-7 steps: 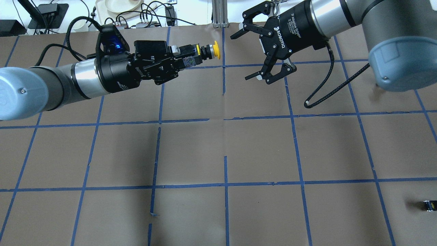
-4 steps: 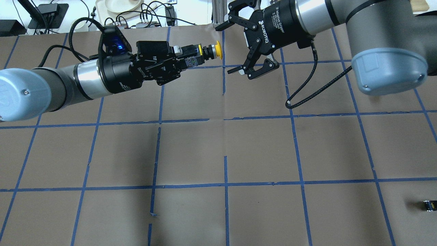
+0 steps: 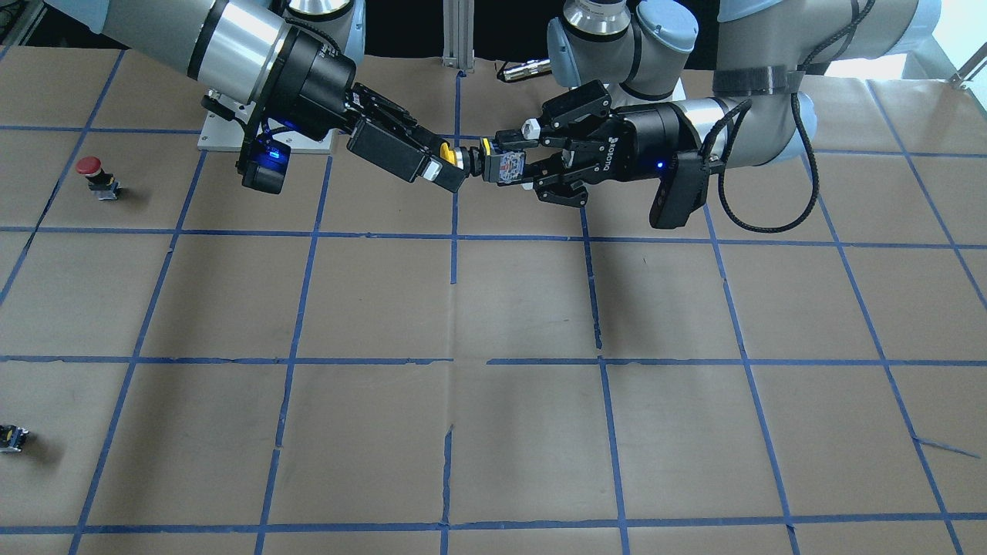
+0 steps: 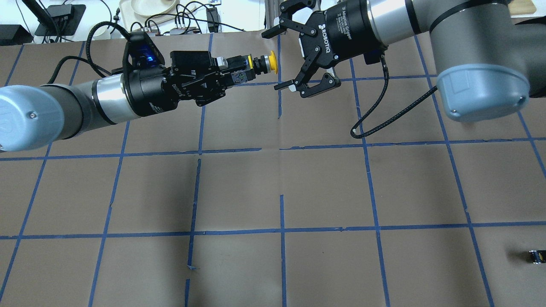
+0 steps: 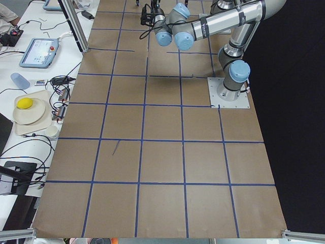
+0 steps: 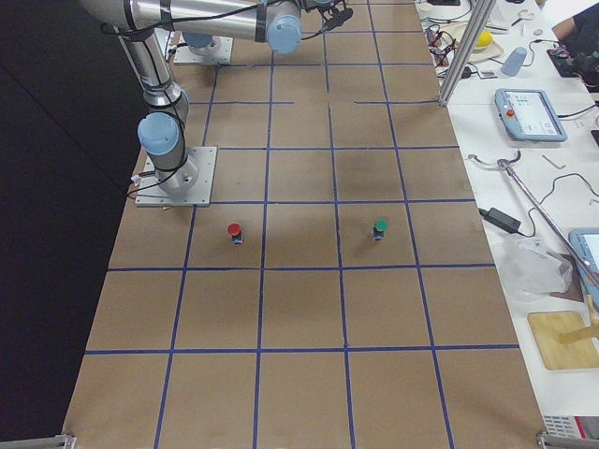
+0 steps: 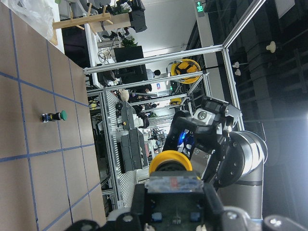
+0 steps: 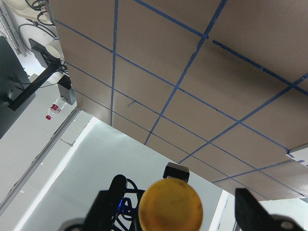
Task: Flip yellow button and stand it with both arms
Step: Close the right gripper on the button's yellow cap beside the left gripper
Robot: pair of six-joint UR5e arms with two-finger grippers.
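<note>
The yellow button [image 4: 270, 62] is held level above the table, its cap pointing to my right arm. My left gripper [image 4: 239, 71] is shut on its black-and-grey body, also seen in the front view [image 3: 505, 166]. My right gripper [image 4: 270, 61] is open, one finger on each side of the cap and apart from it. In the front view the cap [image 3: 444, 153] shows between the right gripper's fingers [image 3: 409, 163]. The right wrist view looks straight onto the cap [image 8: 171, 206]. The left wrist view shows the cap [image 7: 170, 161] with the right gripper [image 7: 211, 144] behind it.
A red-capped button [image 3: 89, 166] stands on the table on my right side, also in the right side view [image 6: 234, 230]. A green-capped button [image 6: 380, 227] stands near it. The green-capped button's dark body shows at the top view's right edge.
My right gripper has moved left and slightly away from me, staying open, until its fingers flank the yellow cap. My left gripper holds the button almost still.
</note>
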